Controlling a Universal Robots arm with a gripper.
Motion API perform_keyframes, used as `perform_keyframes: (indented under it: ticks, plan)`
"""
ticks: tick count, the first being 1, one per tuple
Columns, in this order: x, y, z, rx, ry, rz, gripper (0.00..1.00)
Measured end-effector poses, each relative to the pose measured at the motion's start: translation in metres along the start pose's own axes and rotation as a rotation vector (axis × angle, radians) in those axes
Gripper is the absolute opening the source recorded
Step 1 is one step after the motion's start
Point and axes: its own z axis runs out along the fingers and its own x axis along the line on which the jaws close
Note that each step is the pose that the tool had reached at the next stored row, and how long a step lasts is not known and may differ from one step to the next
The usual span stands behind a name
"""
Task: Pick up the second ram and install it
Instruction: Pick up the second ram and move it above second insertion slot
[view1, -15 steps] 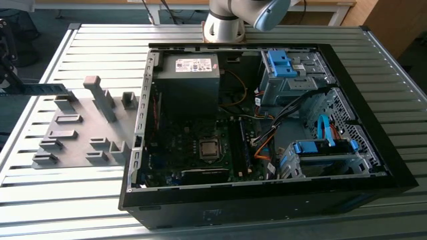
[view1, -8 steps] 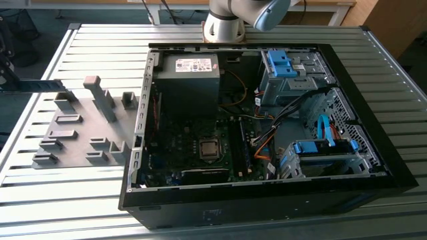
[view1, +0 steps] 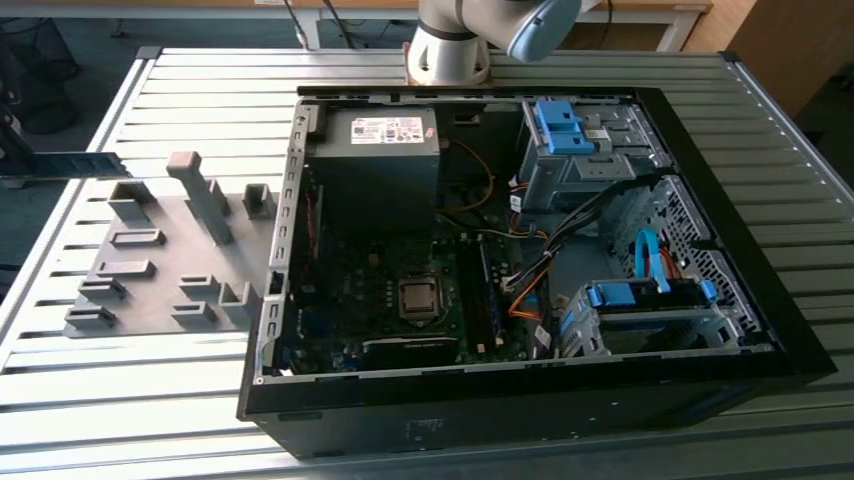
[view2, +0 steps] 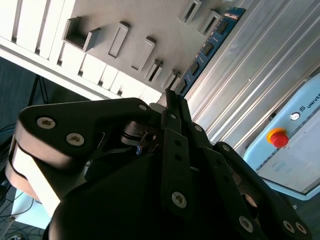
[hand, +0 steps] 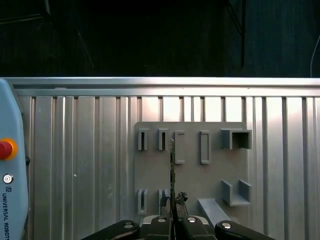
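My gripper (hand: 173, 201) is closed on the second ram (hand: 172, 165). In both wrist views the two black fingers (view2: 176, 140) come together on one end of the blue-green stick, and the rest of it stands out free in front of them. In the first wrist view I see the stick from its thin edge, over the grey holder plate (hand: 192, 175) that lies on the ribbed metal table (hand: 75, 150). I cannot tell whether the stick touches the plate. In the exterior view the ram is a dark bar at the exterior view's left edge, near the plate and well apart from the open computer case (view1: 534, 405), inside which the motherboard (view1: 400, 250) lies bare. A pale blue box (hand: 10, 115) with a red button sits on the table, apart from the plate.
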Motion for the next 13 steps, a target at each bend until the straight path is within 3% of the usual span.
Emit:
perform_keyframes:
  ticks: [13]
  plan:
    - [-0.0002, -0.0008, -0.0019, -0.0001, 0.0002, 0.0, 0.14]
